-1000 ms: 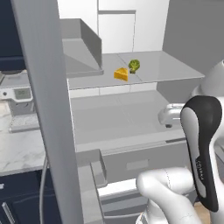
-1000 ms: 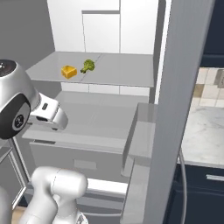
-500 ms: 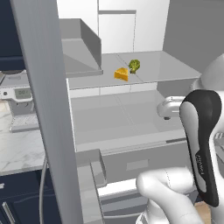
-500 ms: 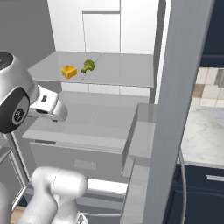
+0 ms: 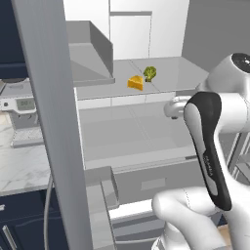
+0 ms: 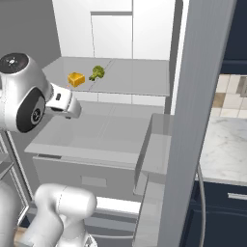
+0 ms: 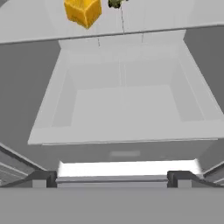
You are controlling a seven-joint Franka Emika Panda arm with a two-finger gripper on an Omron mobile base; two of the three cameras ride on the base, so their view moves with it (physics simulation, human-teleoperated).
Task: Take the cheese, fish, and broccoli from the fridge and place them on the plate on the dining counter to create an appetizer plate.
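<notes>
Yellow-orange cheese (image 5: 135, 83) wedge beside bumpy green broccoli (image 5: 150, 73)

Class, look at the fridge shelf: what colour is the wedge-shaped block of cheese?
The cheese is yellow-orange, seen best in the hand view.

1. The gripper (image 7: 113, 177) hangs in front of the fridge (image 5: 146, 141), above and before a drawer (image 7: 124, 109).
2. The cheese (image 7: 82, 10) lies on a shelf (image 7: 39, 26) beyond the drawer, ahead and to the gripper's left.
3. The broccoli (image 7: 115, 3) sits just right of the cheese, almost straight ahead.
</notes>
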